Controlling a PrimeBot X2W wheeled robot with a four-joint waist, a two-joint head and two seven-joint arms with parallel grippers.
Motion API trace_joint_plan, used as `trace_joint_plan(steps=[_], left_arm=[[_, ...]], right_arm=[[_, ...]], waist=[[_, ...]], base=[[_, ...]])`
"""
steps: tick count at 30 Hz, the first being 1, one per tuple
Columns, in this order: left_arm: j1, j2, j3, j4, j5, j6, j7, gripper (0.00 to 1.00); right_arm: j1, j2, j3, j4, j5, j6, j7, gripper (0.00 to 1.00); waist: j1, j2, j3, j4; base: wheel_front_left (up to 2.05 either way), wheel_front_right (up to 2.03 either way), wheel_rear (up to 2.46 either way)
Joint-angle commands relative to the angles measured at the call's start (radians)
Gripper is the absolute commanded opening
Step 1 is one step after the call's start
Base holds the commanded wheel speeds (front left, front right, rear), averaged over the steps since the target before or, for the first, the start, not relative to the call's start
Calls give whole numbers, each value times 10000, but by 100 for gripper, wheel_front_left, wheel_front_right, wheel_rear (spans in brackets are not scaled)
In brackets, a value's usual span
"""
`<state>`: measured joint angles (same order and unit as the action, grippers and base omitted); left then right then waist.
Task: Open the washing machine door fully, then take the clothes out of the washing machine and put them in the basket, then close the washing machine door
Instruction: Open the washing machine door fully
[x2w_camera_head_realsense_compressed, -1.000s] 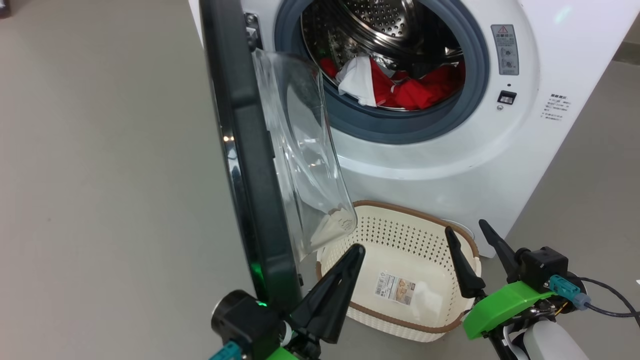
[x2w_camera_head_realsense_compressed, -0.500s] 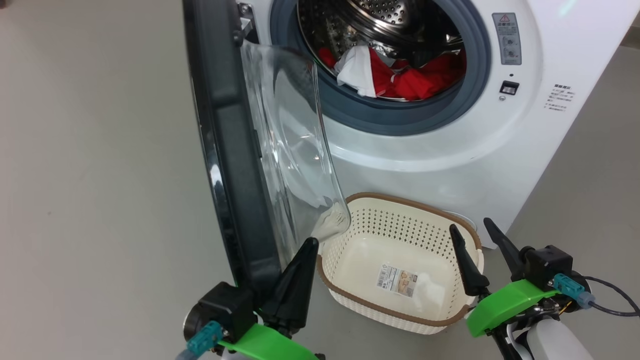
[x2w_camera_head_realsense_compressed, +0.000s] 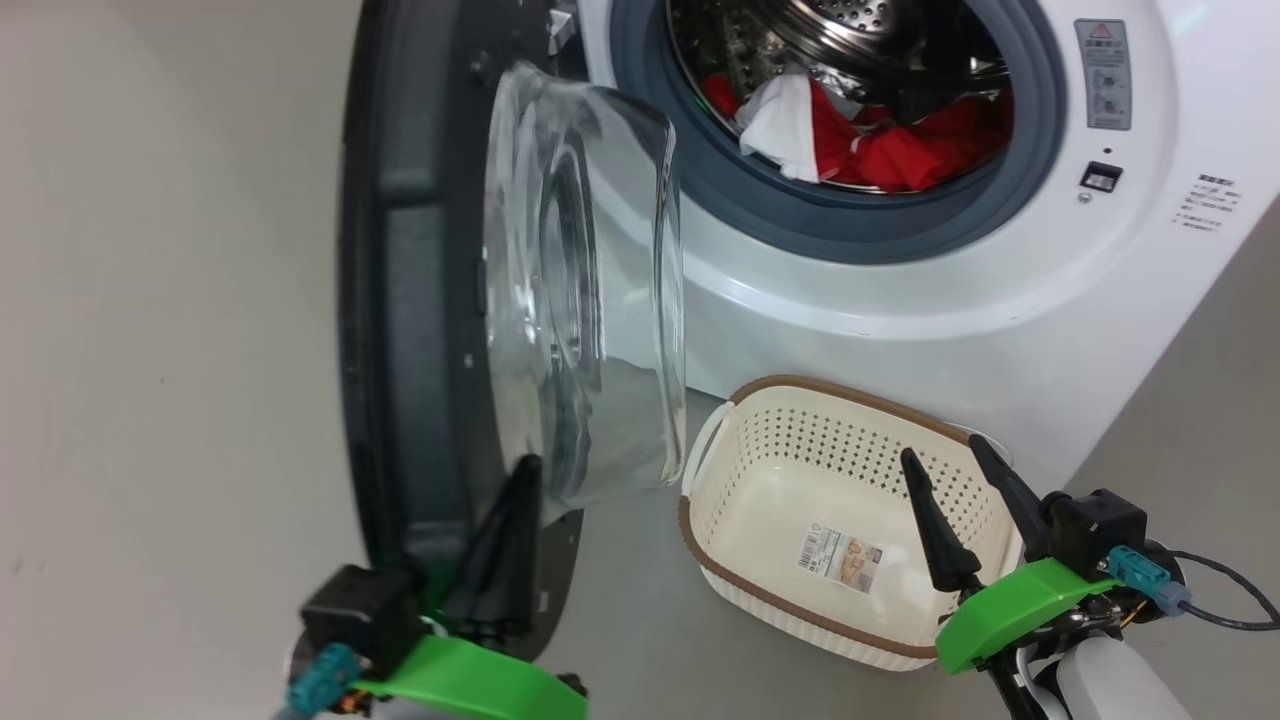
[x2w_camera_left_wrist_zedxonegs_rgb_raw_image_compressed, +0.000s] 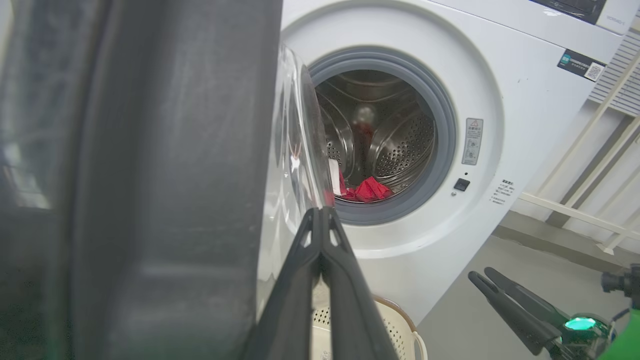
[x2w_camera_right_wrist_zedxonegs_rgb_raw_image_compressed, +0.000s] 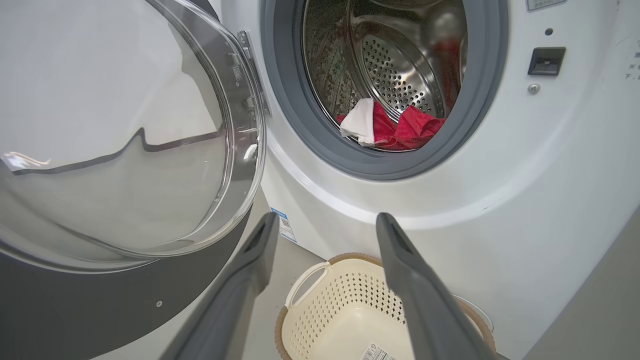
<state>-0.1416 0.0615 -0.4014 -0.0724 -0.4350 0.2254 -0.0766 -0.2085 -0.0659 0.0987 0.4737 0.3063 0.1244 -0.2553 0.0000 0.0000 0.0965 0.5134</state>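
The big white boxy front-loading washing machine (x2w_camera_head_realsense_compressed: 900, 300) takes up the upper right of the head view. Its large round door (x2w_camera_head_realsense_compressed: 400, 300), with a wide black rim and a bulging clear glass bowl, is swung out to the left and runs from the top edge down to the lower left. Past the grey rubber ring (x2w_camera_head_realsense_compressed: 760, 215), the clothes (x2w_camera_head_realsense_compressed: 920, 150) lie at the bottom of the perforated steel drum (x2w_camera_head_realsense_compressed: 850, 20). They are bright red garments with a smaller white piece at their left end.

The small cream-white perforated plastic basket (x2w_camera_head_realsense_compressed: 800, 440), with its brown woven-look rim, sits on the grey floor (x2w_camera_head_realsense_compressed: 150, 400) at lower centre. It is just in front of the machine and right of the door, and a sticker (x2w_camera_head_realsense_compressed: 840, 558) is on its bottom.

The left gripper (x2w_camera_head_realsense_compressed: 522, 475) rises from the lower left with its two dark fingers pressed together on nothing. The fingers lie along the inner face of the door below the glass bowl, and I cannot tell whether they touch it. In the left wrist view the closed fingers (x2w_camera_left_wrist_zedxonegs_rgb_raw_image_compressed: 320, 215) reach mid-frame, with the door (x2w_camera_left_wrist_zedxonegs_rgb_raw_image_compressed: 150, 175) across the left half and the clothes (x2w_camera_left_wrist_zedxonegs_rgb_raw_image_compressed: 370, 189) just above the tips.

The right gripper (x2w_camera_head_realsense_compressed: 942, 450) is at the lower right with its fingers spread apart and empty, over the right end of the basket. In the right wrist view its parted fingers (x2w_camera_right_wrist_zedxonegs_rgb_raw_image_compressed: 325, 222) frame the basket (x2w_camera_right_wrist_zedxonegs_rgb_raw_image_compressed: 340, 300) at the bottom, and the clothes (x2w_camera_right_wrist_zedxonegs_rgb_raw_image_compressed: 400, 130) are in the drum at upper centre.
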Motion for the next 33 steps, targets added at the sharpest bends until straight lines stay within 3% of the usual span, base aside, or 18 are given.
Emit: trace_joint_plan(steps=[1, 10, 22, 33], left_arm=[[-172, 245, 735, -274, -169, 170, -99, 0], [266, 527, 1461, -540, -429, 538, -188, 0], [328, 927, 2674, 201, -931, 779, -580, 0], [-255, 1081, 3968, 1631, -1482, 224, -1685, 0]], right_arm=[[-275, -63, 218, -205, -28, 63, -65, 100], [-421, -157, 330, -141, -52, 63, -65, 100], [-394, -276, 344, -117, -43, 63, -65, 100], [-322, -279, 386, -3, -123, 63, -65, 100]], waist=[[0, 0, 64, 180], [0, 0, 226, 264], [0, 0, 348, 250], [0, 0, 333, 219]], base=[[0, 0, 0], [0, 0, 0], [0, 0, 0], [0, 0, 0]])
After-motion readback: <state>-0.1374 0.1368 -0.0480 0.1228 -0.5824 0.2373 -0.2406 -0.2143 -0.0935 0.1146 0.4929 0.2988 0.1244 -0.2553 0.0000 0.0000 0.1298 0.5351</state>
